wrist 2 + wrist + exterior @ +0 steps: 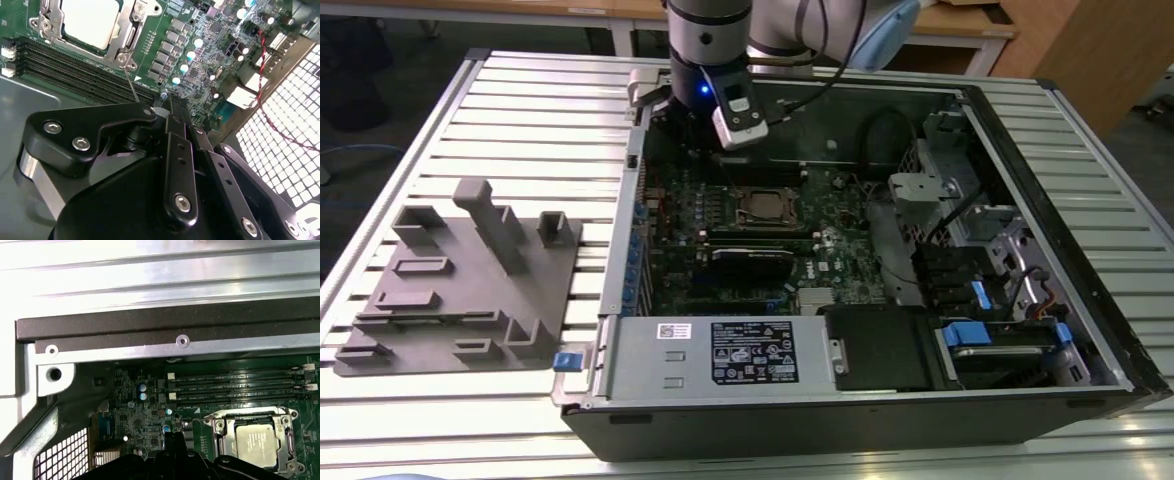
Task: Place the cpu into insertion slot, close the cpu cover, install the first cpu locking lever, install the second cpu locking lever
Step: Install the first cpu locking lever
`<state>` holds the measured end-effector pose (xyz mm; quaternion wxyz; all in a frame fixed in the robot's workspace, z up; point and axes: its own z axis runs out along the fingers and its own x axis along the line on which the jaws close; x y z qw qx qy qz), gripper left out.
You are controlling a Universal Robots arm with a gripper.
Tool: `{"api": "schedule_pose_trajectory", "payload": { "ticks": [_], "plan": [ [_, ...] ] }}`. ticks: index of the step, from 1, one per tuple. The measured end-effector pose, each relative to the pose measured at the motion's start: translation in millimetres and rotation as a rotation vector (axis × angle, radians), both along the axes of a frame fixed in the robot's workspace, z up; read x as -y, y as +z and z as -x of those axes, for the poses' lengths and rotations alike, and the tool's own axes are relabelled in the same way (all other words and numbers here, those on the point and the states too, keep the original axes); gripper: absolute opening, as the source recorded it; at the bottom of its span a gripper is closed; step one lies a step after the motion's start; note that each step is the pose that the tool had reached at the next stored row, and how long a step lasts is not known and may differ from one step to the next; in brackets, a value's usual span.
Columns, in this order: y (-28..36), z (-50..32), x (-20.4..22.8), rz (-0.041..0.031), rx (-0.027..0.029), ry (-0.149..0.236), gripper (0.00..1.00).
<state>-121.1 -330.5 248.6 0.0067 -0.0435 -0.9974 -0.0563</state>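
- The arm (710, 40) comes down steeply from the exterior view's top edge into the open case (1014, 140); its wrist is nearly vertical, over the case's corner at the exterior view's left, farthest from the camera.
- The case lies on its side on a slatted table (520, 120); a grey fixture (467, 270) sits on the table just beside the case, towards the exterior view's left.
- The gripper (172, 111) (172, 436) points down at the board (841, 215); in both wrist views its fingers are pressed together, and nothing shows between them.
- The fingertips (171, 120) hang low over the board near that far corner, just beside the ends of the memory slots (75, 65); they are a little apart from the slot (738, 208).
- The cpu (257, 442) (92, 20) lies flat in the slot, silvery top up; the slot is in the middle of the board, nearer the case's far edge than its near one.
- The cover (250, 415) is down around the cpu, which shows through its window.
- A thin wire lever (131, 84) runs out from the slot's corner toward the fingertips; I cannot tell whether its end touches them.
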Motion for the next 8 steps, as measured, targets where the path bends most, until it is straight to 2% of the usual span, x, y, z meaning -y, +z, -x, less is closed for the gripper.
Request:
{"api": "schedule_pose_trajectory", "payload": {
  "ticks": [1,4,5,8],
  "plan": [
    [0.0,0.0,0.0,-0.0012,0.0001,0.000,0.11],
    [-0.1,0.3,0.1,-0.0274,-0.0003,0.000,0.11],
    [-0.1,0.3,0.1,-0.0323,-0.0003,0.000,0.11],
    [-0.1,0.3,0.0,-0.0346,-0.0002,0.000,0.11]
  ]
}}
